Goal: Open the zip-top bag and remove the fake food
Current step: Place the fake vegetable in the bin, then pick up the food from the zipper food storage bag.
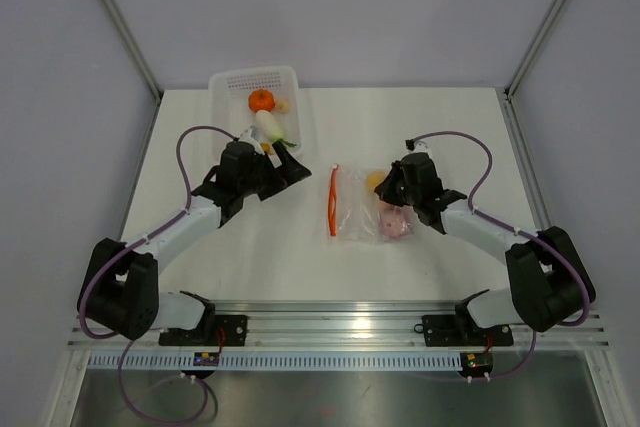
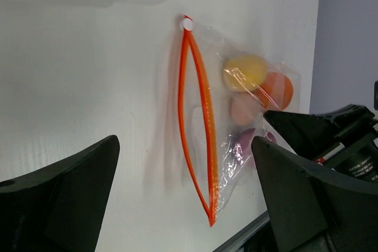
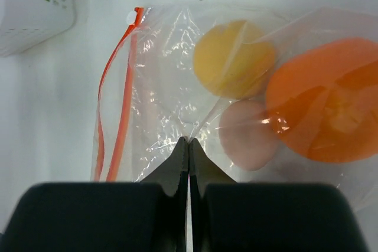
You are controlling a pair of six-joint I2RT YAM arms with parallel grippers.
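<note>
The zip-top bag [image 1: 362, 209] lies flat at the table's middle, its red-orange zipper strip [image 1: 333, 202] on the left side. In the left wrist view the zipper [image 2: 198, 128] gapes apart in a long slit. Fake food lies inside the bag: a yellow piece [image 3: 233, 57], an orange ball [image 3: 328, 98], a pink piece [image 3: 248, 134] and a purple piece [image 2: 248, 143]. My right gripper [image 3: 189, 141] is shut, pinching the clear film just left of the food. My left gripper [image 1: 285, 161] is open and empty, left of the bag beside the basket.
A white perforated basket [image 1: 225, 82] stands at the back, left of centre. It holds an orange tangerine [image 1: 261, 100], a white radish [image 1: 269, 125] and a small yellow piece [image 1: 283, 104]. Grey walls enclose the table on three sides.
</note>
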